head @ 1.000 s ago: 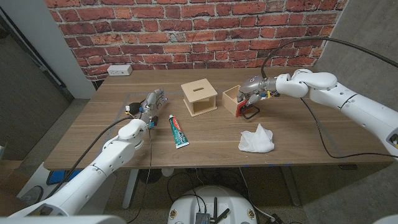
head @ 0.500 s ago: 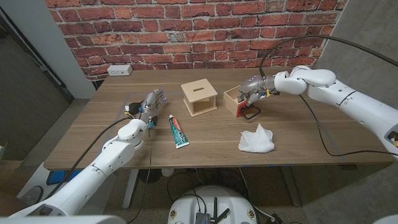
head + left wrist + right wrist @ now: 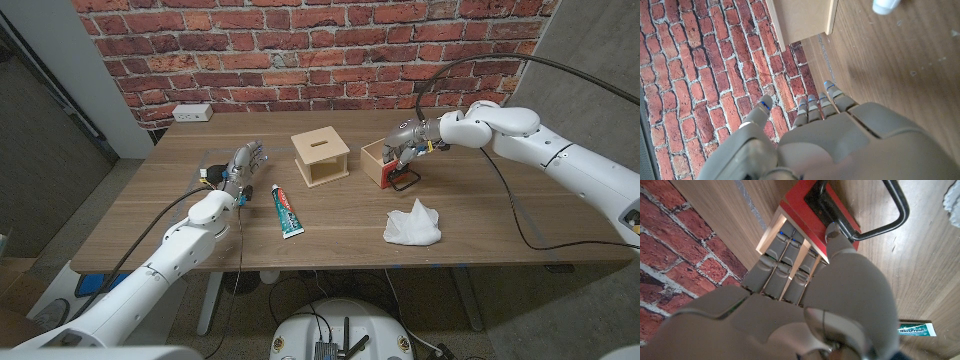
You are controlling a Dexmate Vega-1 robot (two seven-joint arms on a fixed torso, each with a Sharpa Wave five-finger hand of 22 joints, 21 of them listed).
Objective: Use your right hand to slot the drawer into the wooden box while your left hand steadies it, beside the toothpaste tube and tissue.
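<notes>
One robot hand (image 3: pixel 400 153) gripping drawer (image 3: pixel 378 162), beside wooden box (image 3: pixel 320 158)

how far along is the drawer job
Early. Done: the right hand grips the drawer, fingers inside it in the right wrist view. The drawer sits on the table, apart from the wooden box. Left: the left hand is off the box, so steadying and slotting remain.

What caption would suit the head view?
Right hand grips the drawer beside the wooden box; left hand waits apart.
</notes>
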